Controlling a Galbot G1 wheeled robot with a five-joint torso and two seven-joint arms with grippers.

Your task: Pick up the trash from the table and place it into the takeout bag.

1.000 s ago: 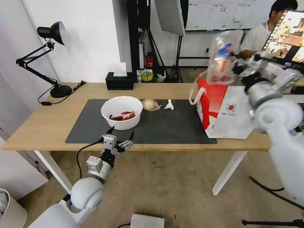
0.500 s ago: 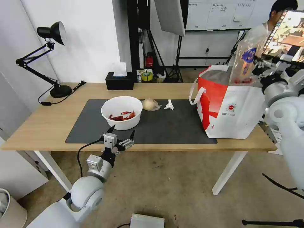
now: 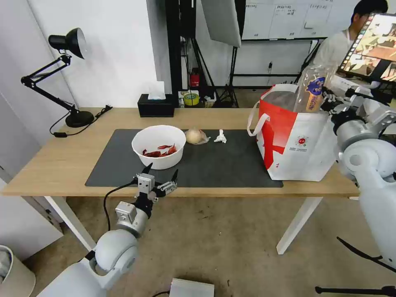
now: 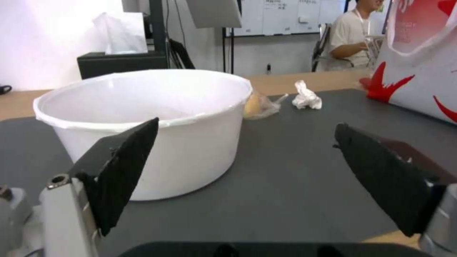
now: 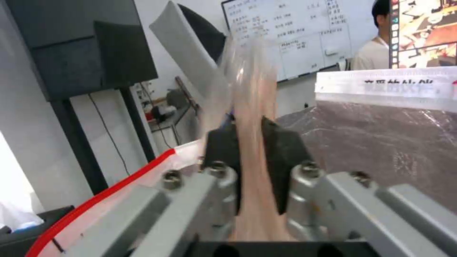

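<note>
On the light-wood surface [image 3: 62, 156], the right claw [image 5: 251, 157] grips the clear plastic tray [image 3: 312, 88] upright over the open takeout bag [image 3: 297, 140]. The left claw [image 3: 161, 175], fingers spread, hangs at the near edge before the white bowl [image 3: 159, 146]; the wrapped ball [image 3: 195, 135] and paper wad [image 3: 220, 136] lie on the mat beyond.

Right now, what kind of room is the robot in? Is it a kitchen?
Probably not a kitchen. It looks like an office or lab: a whiteboard covered in writing on the back wall, a desk lamp on the wooden table, and studio light stands behind it.
</note>
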